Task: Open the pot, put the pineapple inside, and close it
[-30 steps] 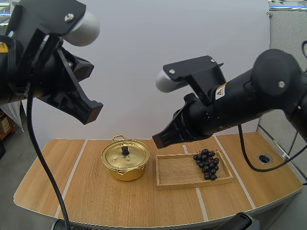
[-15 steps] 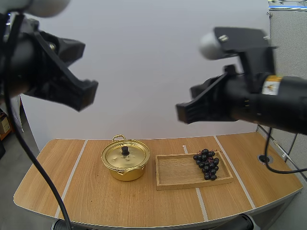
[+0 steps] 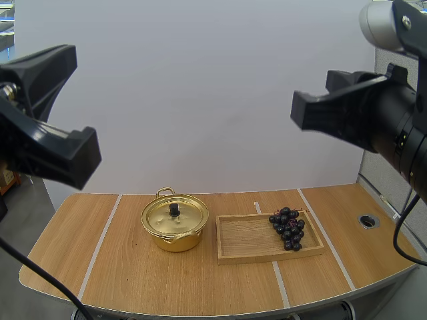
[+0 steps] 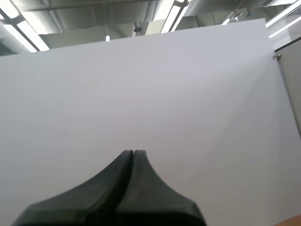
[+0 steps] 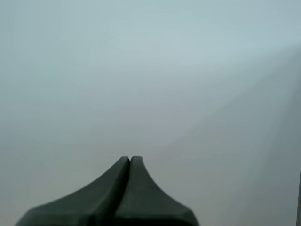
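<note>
A gold pot (image 3: 175, 223) with two handles stands on the table left of centre, its lid with a black knob (image 3: 174, 209) on it. A bunch of dark grapes (image 3: 288, 228) lies at the right end of a wooden tray (image 3: 247, 240); I see no pineapple. Both arms are raised high above the table. In the left wrist view my left gripper (image 4: 133, 152) is shut on nothing, its fingers lying together as one wedge against the white wall. My right gripper (image 5: 130, 158) in the right wrist view is shut the same way, empty.
The wooden table (image 3: 133, 280) has pale stripes and a curved front edge. A round cable hole (image 3: 368, 219) sits near its right end. A white wall stands behind the table.
Both arms have risen and swung outward, the left to the left and the right to the right. The pot, the tray and the grapes have not moved.
</note>
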You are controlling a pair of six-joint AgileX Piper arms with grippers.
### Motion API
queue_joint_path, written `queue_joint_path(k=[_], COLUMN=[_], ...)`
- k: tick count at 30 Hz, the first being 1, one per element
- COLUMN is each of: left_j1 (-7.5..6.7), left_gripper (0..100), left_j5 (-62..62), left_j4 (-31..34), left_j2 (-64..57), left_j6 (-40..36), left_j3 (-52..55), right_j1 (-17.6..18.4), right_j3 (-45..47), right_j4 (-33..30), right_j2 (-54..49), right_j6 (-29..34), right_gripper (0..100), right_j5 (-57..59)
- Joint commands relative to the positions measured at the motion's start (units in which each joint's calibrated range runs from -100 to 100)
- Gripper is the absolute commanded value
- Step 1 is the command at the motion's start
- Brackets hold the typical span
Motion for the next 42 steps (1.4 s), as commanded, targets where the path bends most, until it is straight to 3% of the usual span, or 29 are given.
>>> queue_joint_path(k=[1,6,10,14,23,31,42], left_j1=[0.03,1.45,1.9,1.9,1.9,1.9,1.9], left_gripper=[0,0,0,0,0,0,0], left_j5=[-6.75,-11.14,-11.95,-15.54,-21.5,-35.66,-39.94], left_j4=[11.57,21.97,22.7,22.7,22.7,22.7,22.7], left_j2=[-0.39,-0.39,-0.39,-0.39,-0.39,-0.39,-0.39], left_j6=[-10.83,-22.7,-26.12,-26.33,-26.23,-22.36,-22.22], left_j3=[5.16,9.72,13.88,20.1,35.99,46.18,56.94], right_j1=[-3.88,-4.14,-4.14,-4.14,-2.95,0.58,1.01], right_j3=[0.9,6.42,13.69,20.56,36.94,49.74,57.4], right_j4=[0.04,0.79,0.55,0.55,0.55,0.55,0.66], right_j2=[-0.2,-0.2,-0.2,-0.2,-0.2,-0.2,-0.2], right_j6=[3.98,3.78,3.2,-0.54,-1.07,-8.86,-6.24], right_gripper=[0,0,0,0,0,0,0], right_j5=[-8.12,-13.24,-17.43,-26.06,-43.83,-46.9,-46.88])
